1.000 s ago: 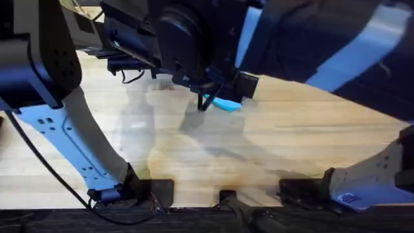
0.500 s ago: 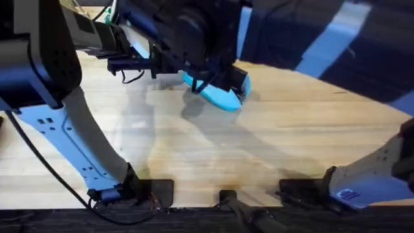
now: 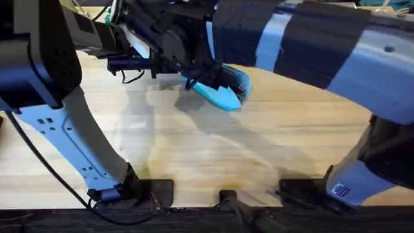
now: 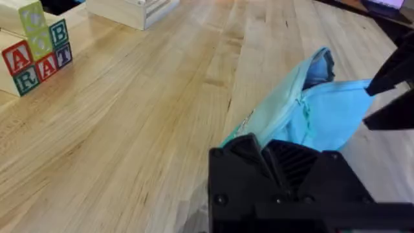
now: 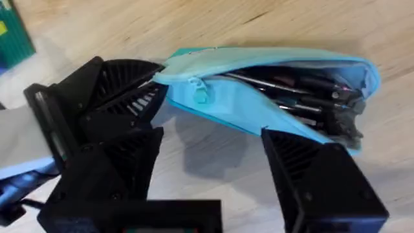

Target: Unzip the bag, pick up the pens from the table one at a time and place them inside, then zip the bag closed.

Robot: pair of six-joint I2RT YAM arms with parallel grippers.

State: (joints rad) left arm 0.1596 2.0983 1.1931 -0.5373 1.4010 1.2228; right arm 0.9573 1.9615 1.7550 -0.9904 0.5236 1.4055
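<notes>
Light-blue bag on the tabletop, toward the far middle, mouth gaping along its long axis and dark pens packed inside, ends showing at the open end. Zipper slider parked close to the closed end, just beside the left pincer, whose ribbed black fingers clamp that end's fabric. Opposite, open end of the bag lying toward the right pincer, fingers spread wide and near the pouch without contact, both to the same side of its length. Probable step: closing the zipper, a pull along the long axis from the slider toward the open end; right pincer judged nearer that path, left acting as anchor. Both arms reaching far forward over the tabletop, wrists low; right arm crossing high from the right. Alphabet blocks well apart.
</notes>
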